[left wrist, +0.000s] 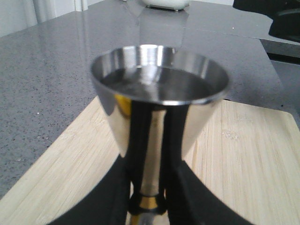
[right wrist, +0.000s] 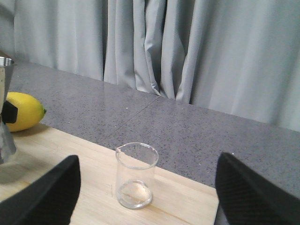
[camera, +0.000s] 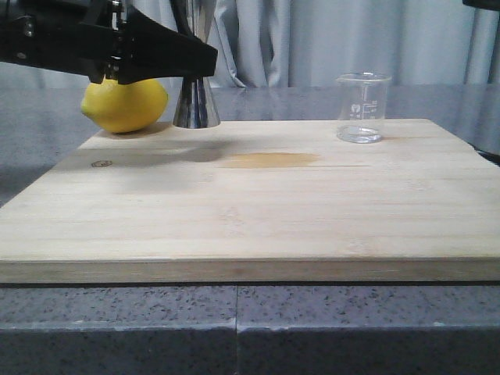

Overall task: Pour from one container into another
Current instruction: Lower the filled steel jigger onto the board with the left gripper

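Observation:
The steel jigger (camera: 195,103) is held upright above the back left of the wooden board (camera: 250,211). My left gripper (camera: 197,61) is shut on its narrow waist. In the left wrist view the black fingers (left wrist: 115,187) press the gold band from both sides, and the jigger's upper cup (left wrist: 159,84) seems to hold clear liquid. The glass beaker (camera: 363,108) stands upright at the back right of the board and looks almost empty. My right gripper (right wrist: 147,161) is open, and the beaker (right wrist: 136,176) stands ahead of it between the finger lines, untouched.
A yellow lemon (camera: 125,103) lies just left of the jigger at the board's back left corner. A faint stain (camera: 269,160) marks the board's middle. Grey stone counter (camera: 234,328) surrounds the board, with curtains behind.

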You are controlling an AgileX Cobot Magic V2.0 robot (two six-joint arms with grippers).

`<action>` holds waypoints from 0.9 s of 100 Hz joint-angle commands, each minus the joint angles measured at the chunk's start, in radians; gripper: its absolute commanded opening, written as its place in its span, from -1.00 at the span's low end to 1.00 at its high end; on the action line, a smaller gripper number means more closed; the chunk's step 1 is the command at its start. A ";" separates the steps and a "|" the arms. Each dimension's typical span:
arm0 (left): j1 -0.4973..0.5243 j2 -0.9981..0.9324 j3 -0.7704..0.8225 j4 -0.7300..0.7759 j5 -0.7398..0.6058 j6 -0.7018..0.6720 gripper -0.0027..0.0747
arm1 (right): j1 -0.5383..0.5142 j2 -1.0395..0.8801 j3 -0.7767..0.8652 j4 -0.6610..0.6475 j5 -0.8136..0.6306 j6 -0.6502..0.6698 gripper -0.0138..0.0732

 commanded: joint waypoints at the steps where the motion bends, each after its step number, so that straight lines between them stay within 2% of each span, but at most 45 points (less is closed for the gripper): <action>1: 0.003 -0.043 -0.027 -0.075 0.112 -0.002 -0.75 | -0.003 -0.013 -0.026 0.007 -0.065 -0.002 0.58; 48: 0.003 -0.043 -0.021 -0.081 0.112 0.009 -0.75 | -0.003 -0.013 -0.026 0.007 -0.065 -0.002 0.58; 90: 0.003 -0.043 0.046 -0.108 0.112 0.042 -0.75 | -0.003 -0.013 -0.026 0.007 -0.065 -0.002 0.58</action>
